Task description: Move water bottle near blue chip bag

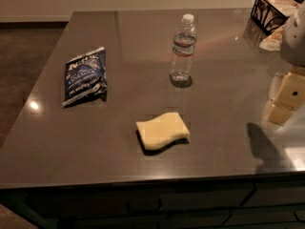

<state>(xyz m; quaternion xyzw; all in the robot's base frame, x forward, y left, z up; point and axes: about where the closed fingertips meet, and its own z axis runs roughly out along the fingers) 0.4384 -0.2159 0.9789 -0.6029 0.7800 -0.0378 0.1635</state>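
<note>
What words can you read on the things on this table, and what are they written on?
No text here can be read for sure.
On the dark blue crinkled chip bag: white lettering, too blurred to read.
On the clear plastic water bottle: a thin reddish label band, print too small to read.
On the pale yellow sponge: no writing.
On the gripper, at the table's right edge: no writing seen.

Pale yellow sponge [163, 130] lying flat, centre of the bench [95, 142] toward the front edge | black wire basket [268, 9] up in the far right corner, something pale inside | dark drawer fronts [200, 202] under the front edge
</note>
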